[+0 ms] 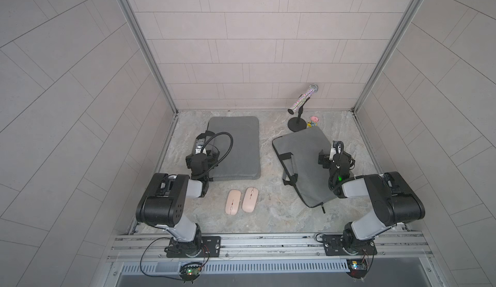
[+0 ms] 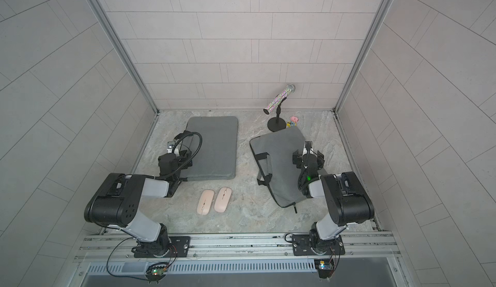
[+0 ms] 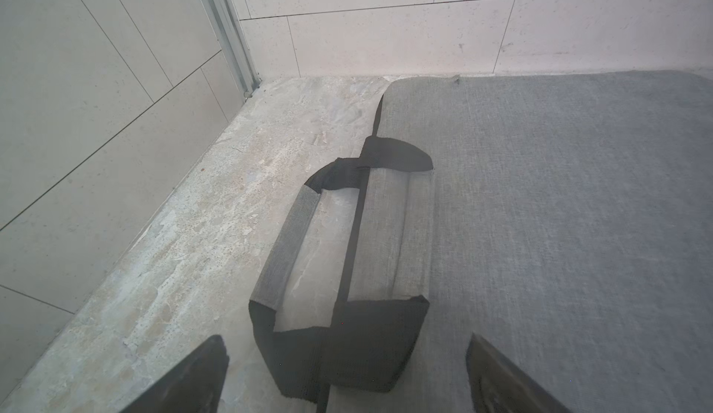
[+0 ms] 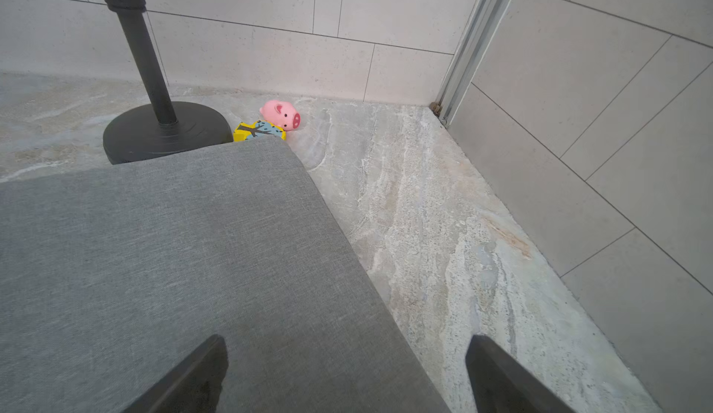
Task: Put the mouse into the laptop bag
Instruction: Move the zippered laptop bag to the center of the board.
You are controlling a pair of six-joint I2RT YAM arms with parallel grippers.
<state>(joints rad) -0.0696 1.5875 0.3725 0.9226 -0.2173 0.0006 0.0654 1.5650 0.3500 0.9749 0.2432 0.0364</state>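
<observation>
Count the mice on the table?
2. One mouse lies on the table near the front, toward the left arm; the second mouse sits right beside it, toward the right arm. Anything inside the left bag or right bag would be hidden.

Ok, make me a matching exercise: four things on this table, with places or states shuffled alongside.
1. sparkly microphone on black stand
2. small pink toy pig
3. two pale pink computer mice
4. grey fabric laptop bag with zipper pull

A. partly under the right gripper
B. side by side, front centre
C. beside a yellow-and-blue block
D. raised, tilted

Pairs: 1-D, 2-C, 3-B, 4-A
</observation>
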